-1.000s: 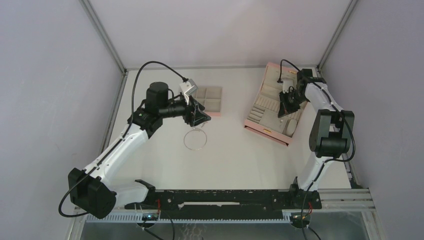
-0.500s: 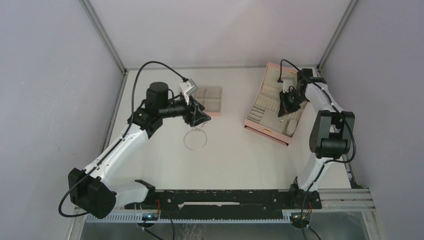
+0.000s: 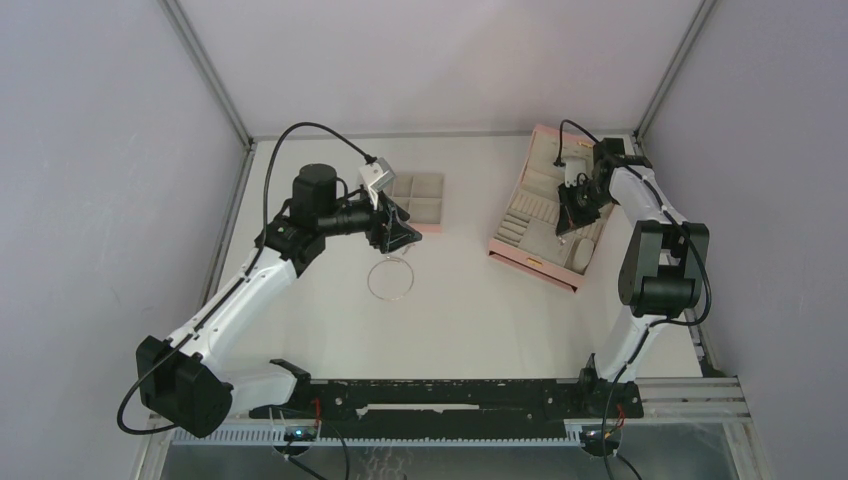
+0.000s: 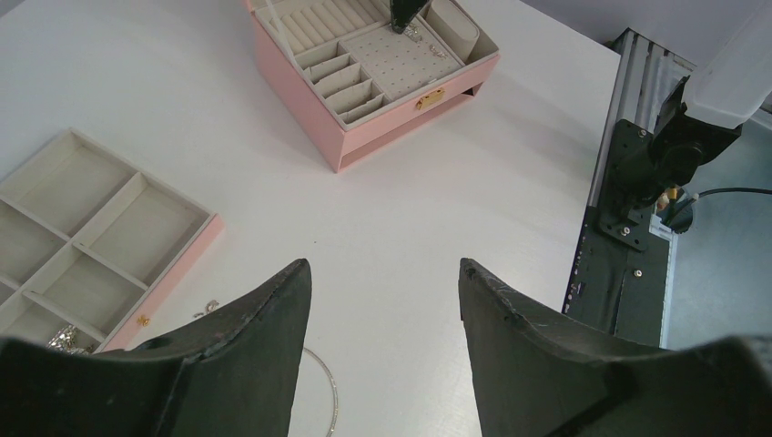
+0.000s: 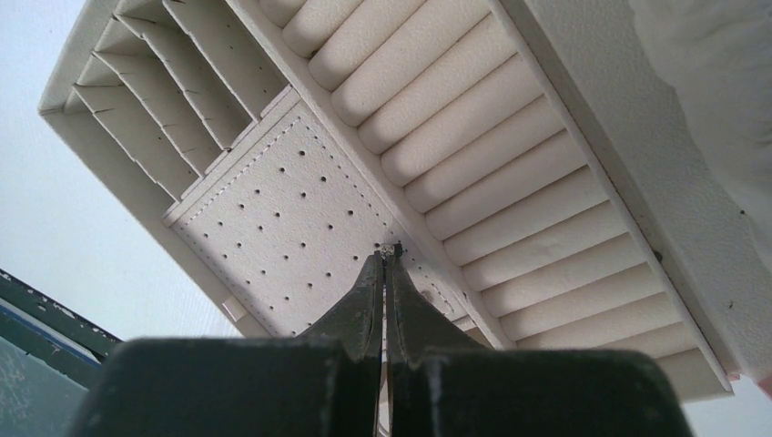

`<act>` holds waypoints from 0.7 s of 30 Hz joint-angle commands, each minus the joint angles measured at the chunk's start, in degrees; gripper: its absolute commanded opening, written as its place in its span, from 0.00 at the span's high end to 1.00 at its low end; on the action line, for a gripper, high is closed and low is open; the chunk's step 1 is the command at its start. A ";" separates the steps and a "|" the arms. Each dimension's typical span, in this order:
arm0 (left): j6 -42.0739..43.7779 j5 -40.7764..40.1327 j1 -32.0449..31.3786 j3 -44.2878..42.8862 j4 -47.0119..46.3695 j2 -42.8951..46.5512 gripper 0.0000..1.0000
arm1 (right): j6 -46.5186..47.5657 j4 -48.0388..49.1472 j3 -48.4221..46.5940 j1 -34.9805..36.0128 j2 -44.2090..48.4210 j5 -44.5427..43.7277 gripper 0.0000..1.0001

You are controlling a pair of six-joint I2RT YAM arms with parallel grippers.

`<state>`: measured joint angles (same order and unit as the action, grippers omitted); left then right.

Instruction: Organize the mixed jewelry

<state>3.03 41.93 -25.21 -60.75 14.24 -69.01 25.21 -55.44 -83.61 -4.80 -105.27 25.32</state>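
The thin silver wire hoop point(image 3: 390, 280) lies flat on the white table; part of its arc shows in the left wrist view point(image 4: 330, 401). My left gripper point(image 3: 400, 238) is open and empty high above the hoop's far edge point(image 4: 382, 282). A tiny silver piece point(image 4: 211, 308) lies on the table by the pink compartment tray point(image 4: 196, 244), and a small chain cluster point(image 4: 62, 339) sits in the tray's near cell. My right gripper point(image 5: 386, 259) is shut on a tiny silver stud point(image 5: 393, 247) at the perforated pad point(image 5: 273, 209) of the pink box point(image 3: 520, 255).
The pink box holds ring rolls point(image 5: 455, 137) and narrow slots point(image 5: 173, 100) beside the pad. The compartment tray point(image 3: 436, 228) lies behind my left gripper. Grey walls close in the table on three sides. A black rail point(image 3: 450, 395) runs along the near edge.
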 commanded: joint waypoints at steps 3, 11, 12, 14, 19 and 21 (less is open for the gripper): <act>0.93 -0.23 0.25 -0.82 -1.41 1.37 0.35 | 0.38 0.43 0.68 0.82 1.03 0.47 1.00; 1.02 -0.27 0.29 -0.60 -1.41 1.79 0.35 | 0.87 -0.19 0.99 1.24 1.28 0.70 1.00; 1.02 -0.27 0.26 -0.60 -1.41 1.82 0.35 | 0.89 -0.32 1.00 1.28 1.27 0.84 1.00; 1.02 -0.27 0.24 -0.60 -1.39 1.87 0.35 | 0.85 -0.30 1.00 1.36 1.38 0.81 1.00; 1.04 -0.30 0.25 -0.43 -1.34 2.17 0.35 | 0.92 -0.70 1.00 2.02 1.09 1.08 1.00; 1.08 -0.36 0.25 -0.34 -1.33 2.30 0.35 | 0.79 -0.77 1.04 2.31 0.75 0.68 1.00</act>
<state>3.03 41.89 -25.21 -60.73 14.26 -68.84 25.45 -55.57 -83.15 -3.73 -105.27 25.34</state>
